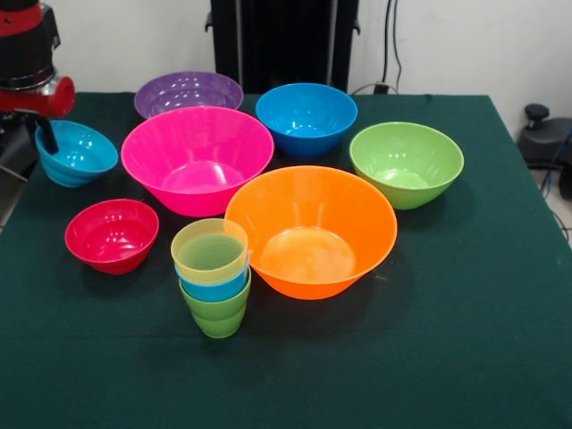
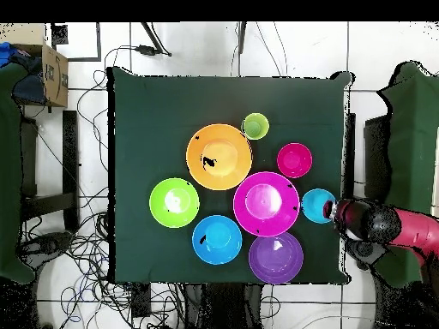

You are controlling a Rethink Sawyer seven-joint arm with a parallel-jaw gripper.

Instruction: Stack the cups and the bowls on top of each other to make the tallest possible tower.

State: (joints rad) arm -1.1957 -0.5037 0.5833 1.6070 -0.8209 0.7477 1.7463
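Observation:
The tower [image 1: 212, 277] stands front of centre: a green cup lowest, a blue cup in it, a yellow cup on top; it also shows in the overhead view [image 2: 255, 126]. Seven bowls sit open side up around it: orange [image 1: 311, 231], pink [image 1: 197, 159], purple [image 1: 188, 92], blue [image 1: 306, 118], green [image 1: 407, 163], red [image 1: 112, 234] and teal [image 1: 76, 152]. My gripper [image 1: 42, 134] hangs at the teal bowl's far left rim, at the table's edge [image 2: 334, 210]. It holds the bowl by its rim.
The green cloth table [image 1: 483, 340] carries all the bowls. The black pedestal [image 1: 284, 40] stands behind the purple and blue bowls. A cardboard box [image 2: 53, 73] and cables [image 2: 81, 248] lie on the floor beside the table.

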